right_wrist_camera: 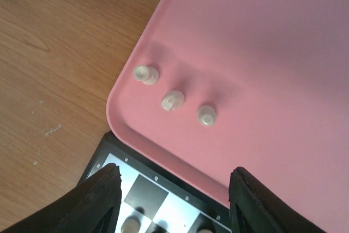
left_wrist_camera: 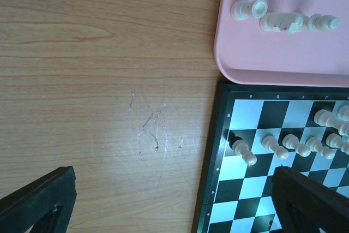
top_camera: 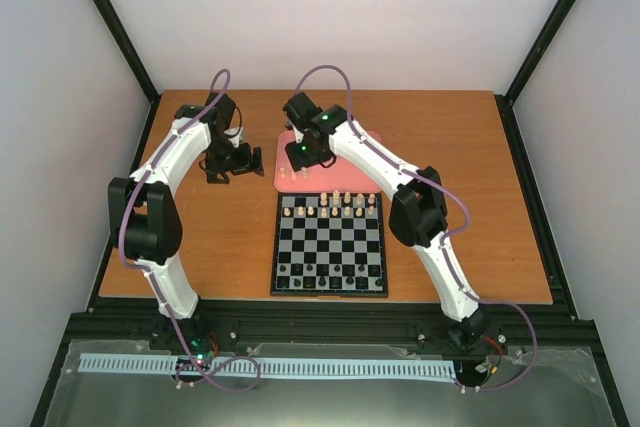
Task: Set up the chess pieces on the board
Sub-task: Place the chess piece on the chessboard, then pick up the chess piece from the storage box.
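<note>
My right gripper (top_camera: 303, 155) hangs over the pink tray (top_camera: 282, 179), which lies just beyond the far edge of the board (top_camera: 330, 245). My left gripper (top_camera: 238, 164) hangs over the wooden table (top_camera: 460, 177), just left of the tray. Cream chess pieces (top_camera: 336, 204) stand along the board's far rows, and black pieces (top_camera: 330, 278) line its near edge. Three more cream pieces show near the tray's near edge.
</note>
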